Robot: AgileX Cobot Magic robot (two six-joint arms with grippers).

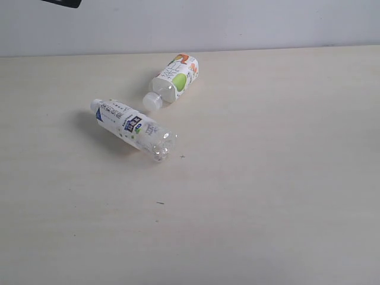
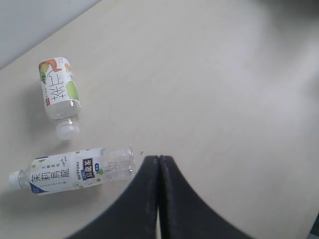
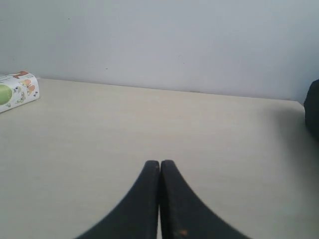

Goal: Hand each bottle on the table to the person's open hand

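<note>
Whereas left wrist shows blue-label bottle, apple-label bottle, right just the latter, left hand, right hand clenched

**Three cameras on one counter**

The exterior view looks down at a slant across the pale counter toward the back wall, from farther off. The left wrist view looks steeply down past the left tool from high up. The right wrist view sits low, facing level past the right tool toward the wall. All three catch the green-apple-label bottle. Only the first two share the blue-white-label bottle.
</note>
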